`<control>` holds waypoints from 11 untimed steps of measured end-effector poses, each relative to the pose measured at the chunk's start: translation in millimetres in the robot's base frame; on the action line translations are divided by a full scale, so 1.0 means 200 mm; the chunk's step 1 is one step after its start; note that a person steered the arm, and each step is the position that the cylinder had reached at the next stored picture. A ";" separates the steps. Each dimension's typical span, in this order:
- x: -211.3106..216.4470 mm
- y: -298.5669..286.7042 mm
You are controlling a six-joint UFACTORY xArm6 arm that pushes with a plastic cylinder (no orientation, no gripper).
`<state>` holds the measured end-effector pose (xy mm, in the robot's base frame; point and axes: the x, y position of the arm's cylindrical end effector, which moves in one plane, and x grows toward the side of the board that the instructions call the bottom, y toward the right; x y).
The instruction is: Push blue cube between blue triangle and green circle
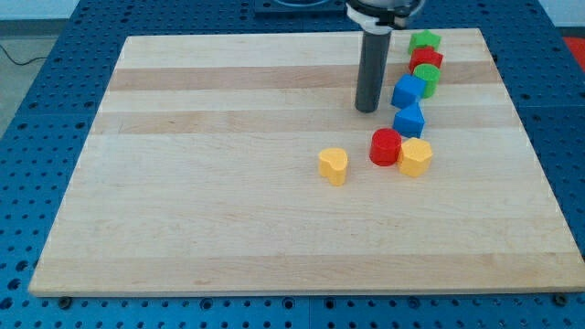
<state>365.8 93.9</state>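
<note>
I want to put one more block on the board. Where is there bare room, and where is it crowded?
Free: the whole part left of the yellow heart and my tip, and the bottom strip below the yellow hexagon. Crowded: the right column from green star to red cylinder.

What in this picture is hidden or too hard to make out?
- Top of the rod: cut off by the view's top edge; only down to my tip shows.
- Red block in the stack at the view's top right: its lower part is covered by the green circle, but star-like points show.
- Blue cube against blue triangle: touching or apart cannot be told.
- No pincer is visible.
</note>
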 end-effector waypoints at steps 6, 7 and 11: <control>-0.11 -0.02; -0.10 0.07; -0.04 -0.04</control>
